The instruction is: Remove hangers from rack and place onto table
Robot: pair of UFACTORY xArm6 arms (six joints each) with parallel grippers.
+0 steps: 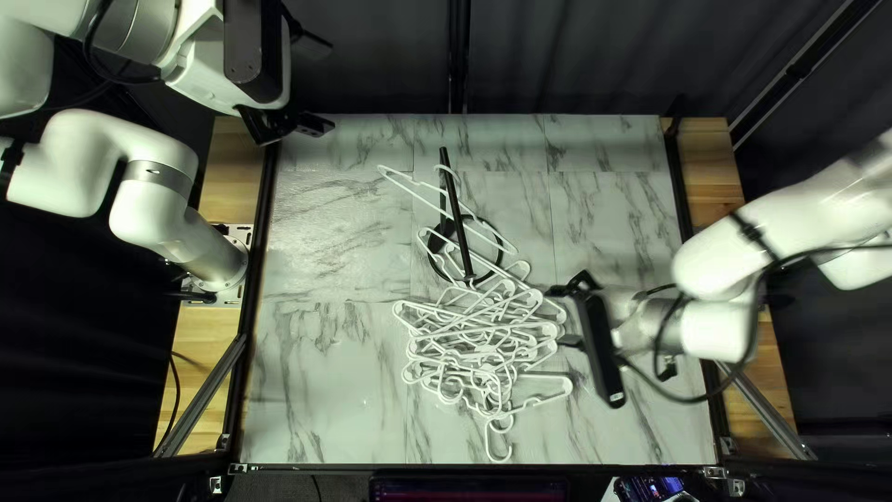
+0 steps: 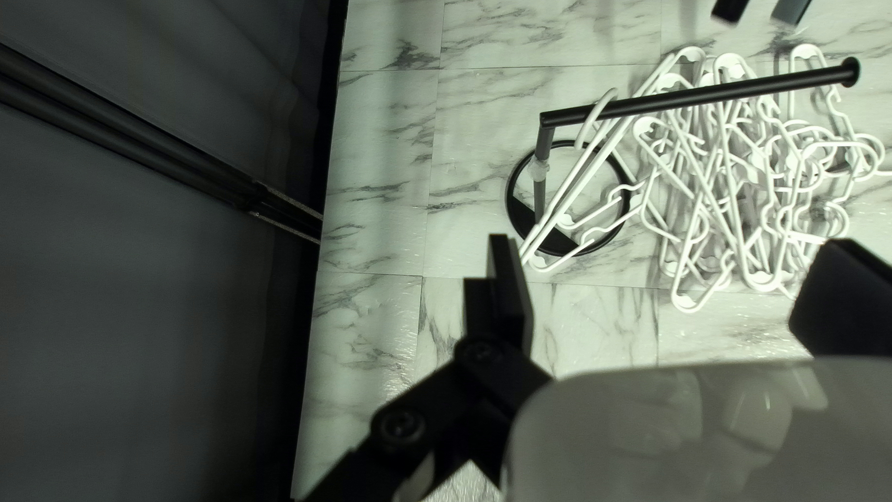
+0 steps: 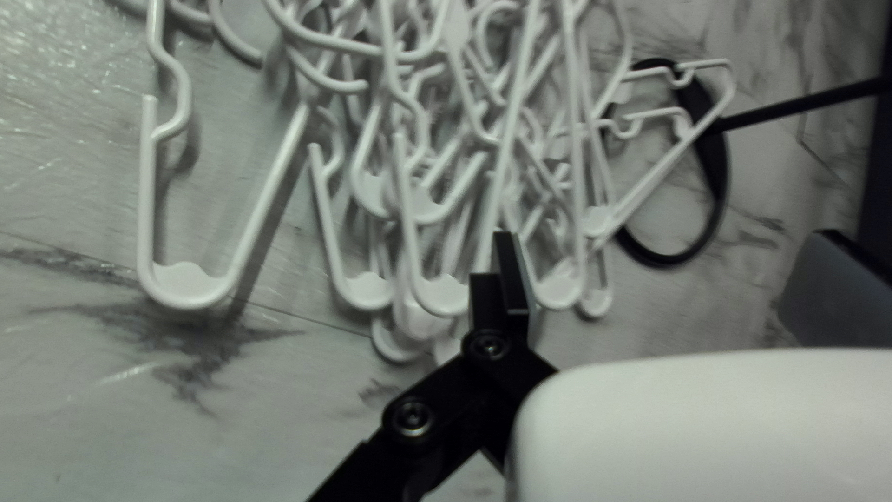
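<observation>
Clearly the next to go, a white hanger (image 2: 585,165) by the post (image 2: 544,138) of the black rack (image 1: 453,200) slants across the bar (image 2: 725,92), its lower corner ahead of my left gripper (image 2: 671,249), seemingly the nearer, spread wide and holding nothing. My right gripper (image 3: 665,240), also wide and empty, hovers beside a hanger heap (image 1: 474,353) on the marbled table (image 1: 325,372). The bar's free end points toward the heap, where a departing hook could snag.
</observation>
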